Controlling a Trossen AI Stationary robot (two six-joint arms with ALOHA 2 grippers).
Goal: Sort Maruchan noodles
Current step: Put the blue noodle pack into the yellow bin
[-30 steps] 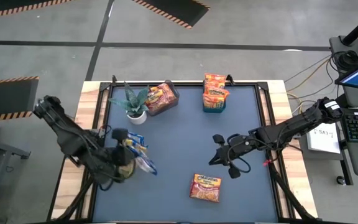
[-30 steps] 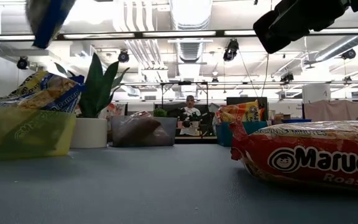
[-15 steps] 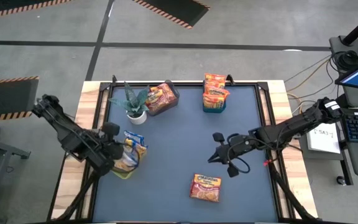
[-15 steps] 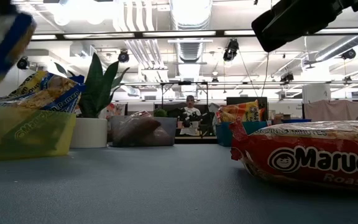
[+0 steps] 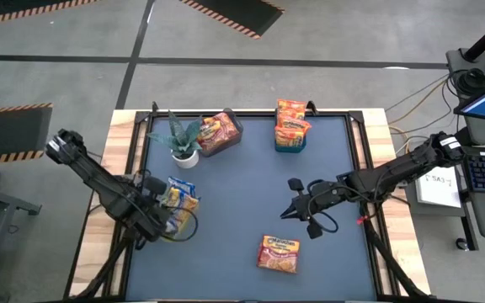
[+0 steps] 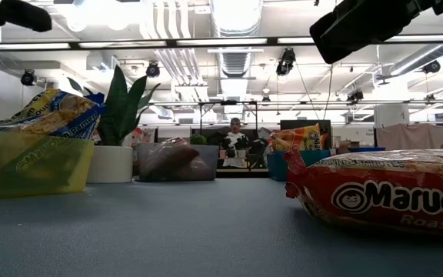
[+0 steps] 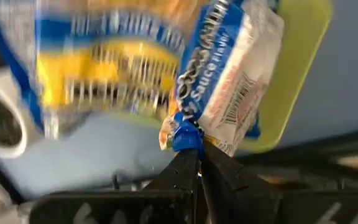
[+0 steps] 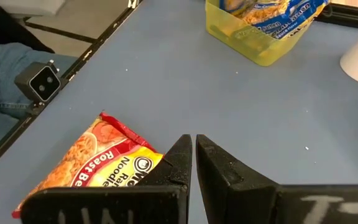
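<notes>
Left pincer (image 7: 194, 151) pinches a light, crinkly yellow-blue packet (image 7: 229, 93) by its sealed edge over the yellow bin (image 5: 168, 231) near the worktop's left edge — brittle noodles inside, I'd guess.

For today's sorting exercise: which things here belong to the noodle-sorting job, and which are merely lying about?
Job: orange packet loose on mat; yellow-blue packet pinched by left gripper; yellow bin, blue bin, clear bin.
About: potted plant.

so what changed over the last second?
The left gripper, jaws shut on a yellow-and-blue packet, carried it from beside the yellow bin to over it, above the packets there. The right gripper, orange packet and plant stayed put.
</notes>
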